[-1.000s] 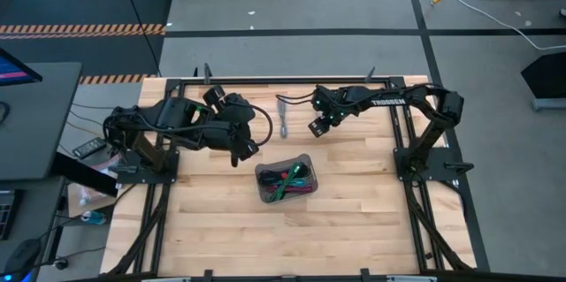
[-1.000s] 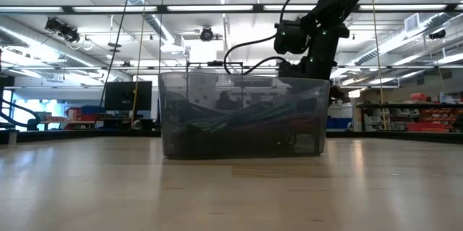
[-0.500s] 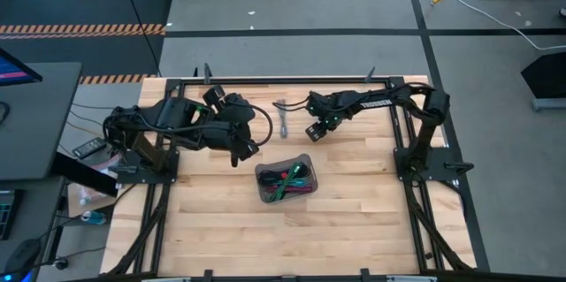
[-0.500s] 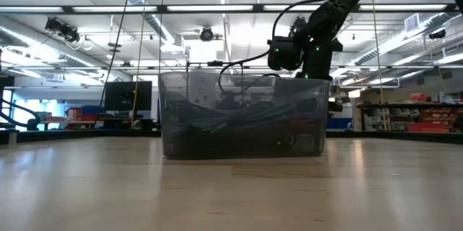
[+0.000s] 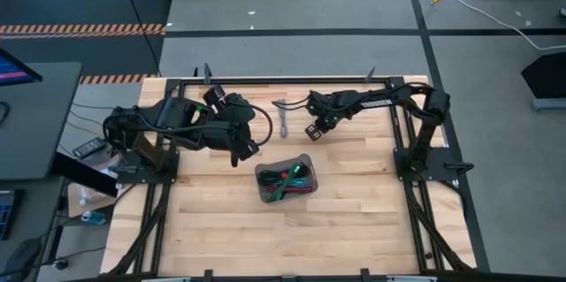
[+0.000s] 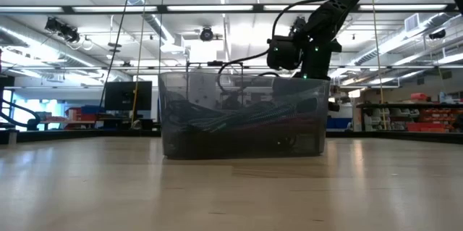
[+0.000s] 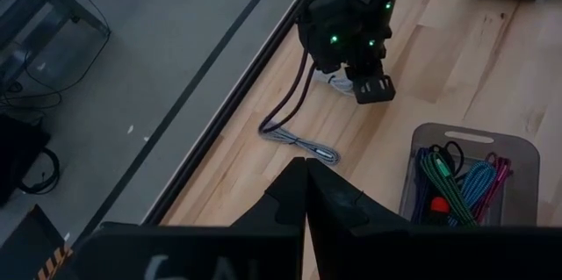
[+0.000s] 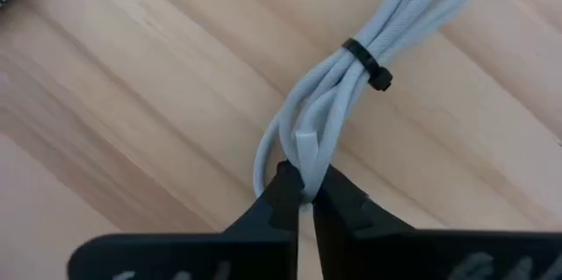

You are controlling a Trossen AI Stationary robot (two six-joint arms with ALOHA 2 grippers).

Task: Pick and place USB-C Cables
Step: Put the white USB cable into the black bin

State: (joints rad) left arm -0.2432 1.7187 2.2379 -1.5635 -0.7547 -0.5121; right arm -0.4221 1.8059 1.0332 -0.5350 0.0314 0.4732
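Fingertips of the right gripper [image 8: 303, 194] are pinched on the looped end of a white cable bundle [image 8: 351, 96], cinched by a black tie [image 8: 367, 65], lying on the table [image 5: 354, 211] near its far edge. From above, that bundle is hidden under the gripper [image 5: 315, 130]; only a grey cable [image 5: 283, 119] shows beside it, while more coloured cables [image 5: 287, 183] fill the tray [image 5: 303, 159]. Idle beside the tray, the left gripper [image 7: 306, 194] has its fingers pressed together, holding nothing.
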